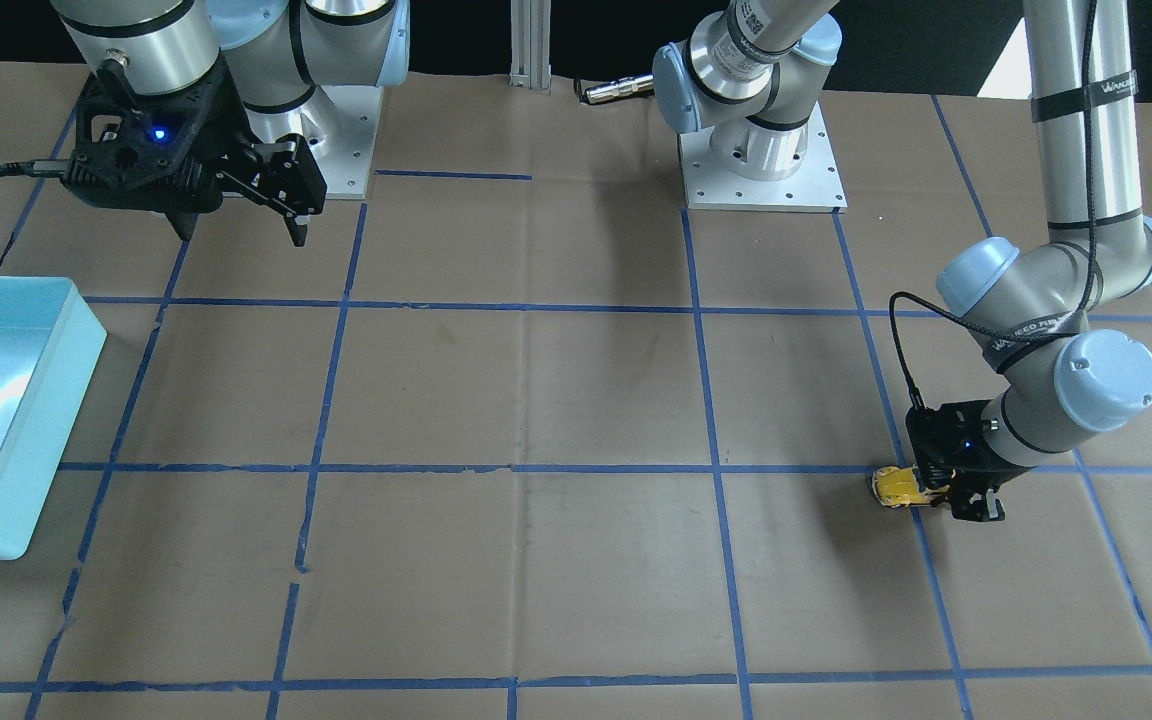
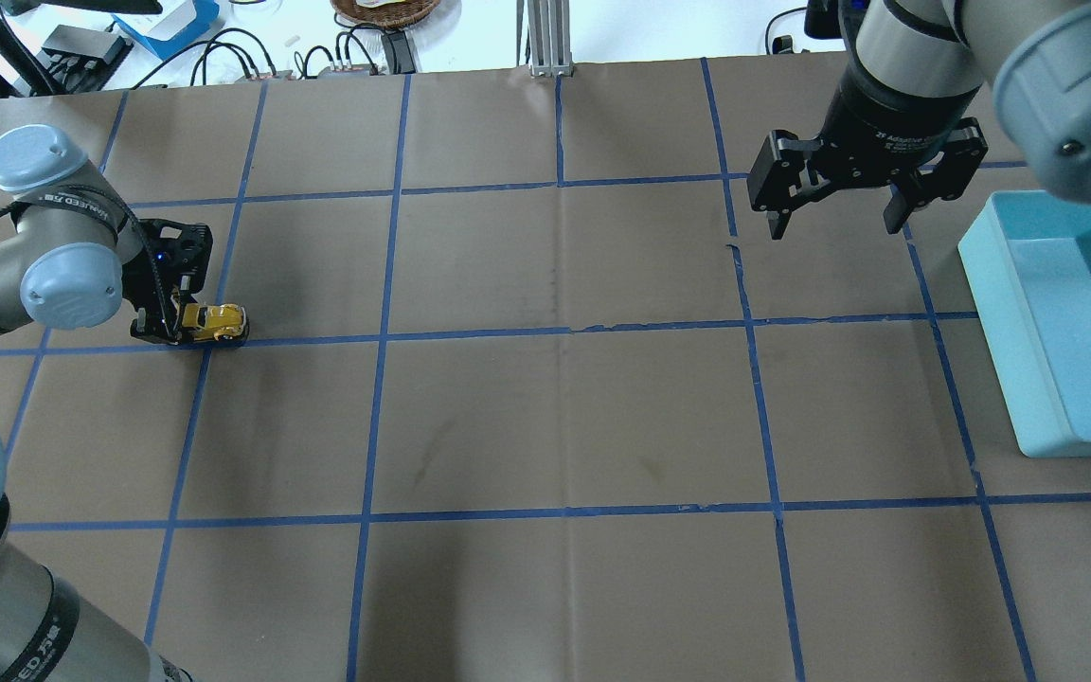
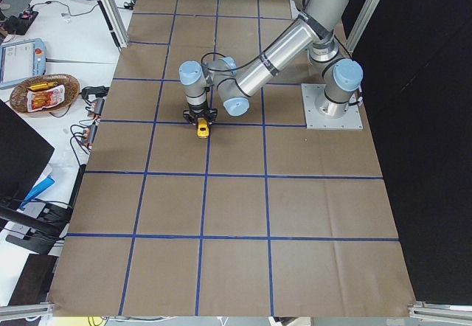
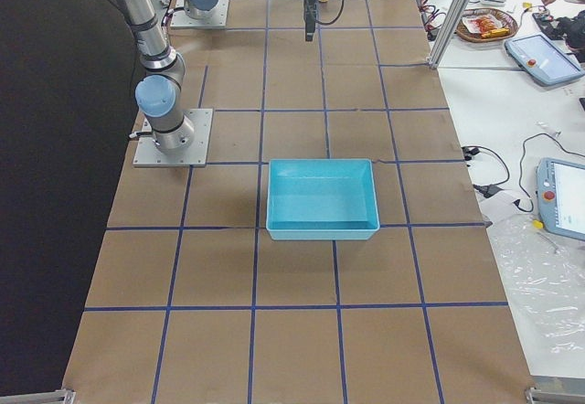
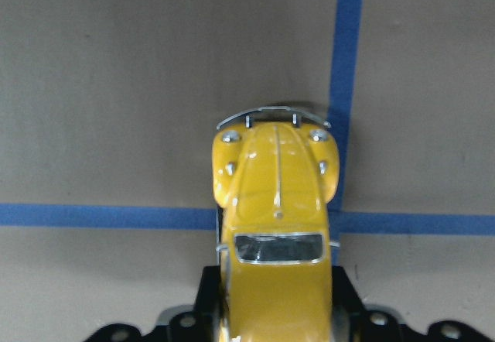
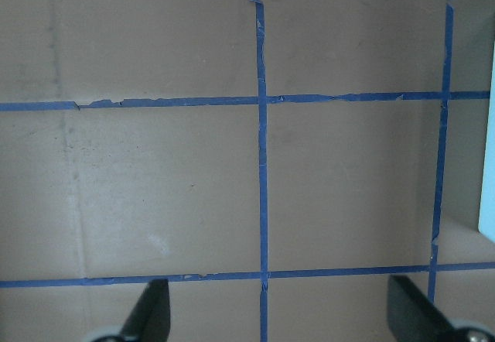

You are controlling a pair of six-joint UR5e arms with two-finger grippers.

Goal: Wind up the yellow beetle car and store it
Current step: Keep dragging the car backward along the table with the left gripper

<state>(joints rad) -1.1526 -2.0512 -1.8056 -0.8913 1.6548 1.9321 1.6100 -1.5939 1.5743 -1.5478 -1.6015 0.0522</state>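
Observation:
The yellow beetle car (image 2: pixel 217 322) rests on the brown paper at a crossing of blue tape lines, on the table's left side. My left gripper (image 2: pixel 178 324) is low over the table and shut on the car's rear half. The car's nose (image 5: pixel 274 164) points away from the wrist, and its back end lies between the black fingers (image 5: pixel 209 295). The front-facing view shows the car (image 1: pixel 898 486) sticking out of the left gripper (image 1: pixel 948 492). My right gripper (image 2: pixel 834 225) hangs open and empty above the far right of the table, its fingertips (image 6: pixel 151 311) wide apart.
A light blue bin (image 2: pixel 992 327) stands at the right edge of the table, close to the right gripper, and also shows as the bin (image 1: pixel 61 395) in the front-facing view. Both arm bases (image 1: pixel 764 165) are bolted along the robot's side. Blue tape lines grid the paper.

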